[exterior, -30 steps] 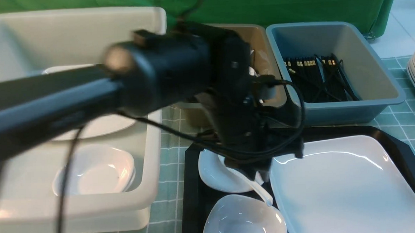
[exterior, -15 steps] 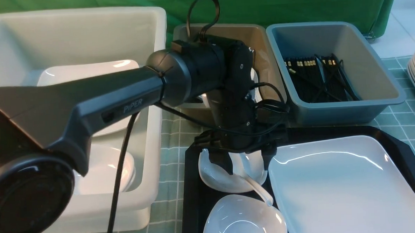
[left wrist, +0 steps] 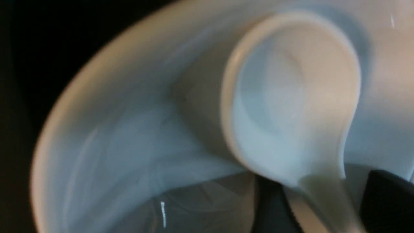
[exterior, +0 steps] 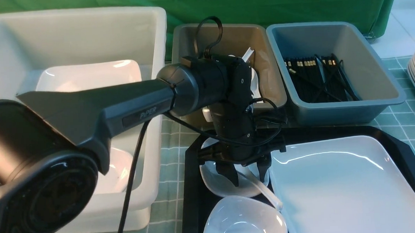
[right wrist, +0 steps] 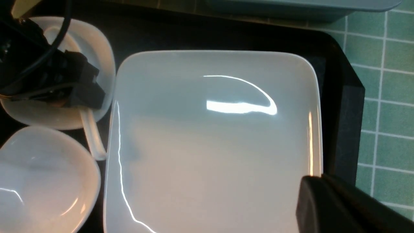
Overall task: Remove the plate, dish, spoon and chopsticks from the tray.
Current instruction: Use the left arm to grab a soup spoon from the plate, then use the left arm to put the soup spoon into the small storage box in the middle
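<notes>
I hold the left end effector (exterior: 246, 172), jaws spread, astride the spoon (exterior: 267, 194) lying in the far dish (exterior: 217, 181) on the tray (exterior: 193, 201), ready to close on its neck; the right end effector (right wrist: 326, 200) hangs clenched over the plate (right wrist: 213, 145).

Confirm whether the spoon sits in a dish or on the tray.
In a dish: the spoon lies with its bowl inside the far small dish, handle over its rim. The left end effector straddles it, open.

A white tub (exterior: 85, 34), a grey tub (exterior: 235, 38) and a blue tub (exterior: 312, 38) stand on checked cloth (exterior: 403, 118).
</notes>
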Available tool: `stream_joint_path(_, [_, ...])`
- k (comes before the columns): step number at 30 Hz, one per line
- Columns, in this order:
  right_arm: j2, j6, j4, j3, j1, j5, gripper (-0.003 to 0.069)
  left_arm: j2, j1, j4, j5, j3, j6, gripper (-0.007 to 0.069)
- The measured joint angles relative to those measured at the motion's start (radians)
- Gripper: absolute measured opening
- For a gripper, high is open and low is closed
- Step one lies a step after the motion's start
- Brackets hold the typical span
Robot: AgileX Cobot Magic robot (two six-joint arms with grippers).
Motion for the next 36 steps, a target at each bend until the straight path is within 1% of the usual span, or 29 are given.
stream_joint_path(2, [0.000,-0.001,0.000,0.000,0.000,0.000,0.0020,0.000,0.000,0.019,0.002,-0.004,0.000,0.0266])
stream_joint_path(4, [0.000,-0.001,0.000,0.000,0.000,-0.001,0.0020,0.000,0.000,0.033,0.005,-0.006,0.000,0.0216])
stream_joint_path(6, [0.000,-0.001,0.000,0.000,0.000,-0.008,0.0020,-0.003,0.001,0.065,0.012,-0.007,0.008,0.0114])
stream_joint_path(11, [0.000,-0.001,0.000,0.000,0.000,-0.016,0.0031,-0.020,0.002,0.072,0.024,-0.007,0.026,0.0115])
stream_joint_path(15, [0.000,-0.001,0.000,0.000,0.000,-0.020,0.0034,-0.048,0.002,0.077,0.080,-0.032,0.030,0.0115])
stream_joint_path(17, [0.000,-0.001,0.000,0.000,0.000,-0.022,0.0035,-0.072,0.002,0.074,0.135,-0.065,0.060,0.0115])
stream_joint_path(22, [0.000,-0.001,0.000,0.000,0.000,-0.023,0.0044,-0.124,0.002,0.036,0.153,-0.129,0.160,0.0115])
stream_joint_path(24, [0.000,-0.001,0.000,0.000,0.000,-0.024,0.0050,-0.132,0.012,0.049,0.117,-0.198,0.188,0.0115])
stream_joint_path(26, [0.000,-0.001,0.000,0.000,0.000,-0.025,0.0052,-0.120,0.042,0.054,0.047,-0.286,0.232,0.0115])
stream_joint_path(29, [0.000,-0.001,0.000,0.001,0.000,-0.030,0.0053,-0.069,0.112,0.055,-0.042,-0.423,0.283,0.0115])
stream_joint_path(33, [0.000,-0.001,0.000,0.001,0.000,-0.032,0.0056,0.043,0.189,0.065,-0.136,-0.565,0.303,0.0115])
stream_joint_path(36, [0.000,-0.001,0.000,0.001,0.000,-0.033,0.0058,0.111,0.224,0.068,-0.167,-0.623,0.317,0.0120])
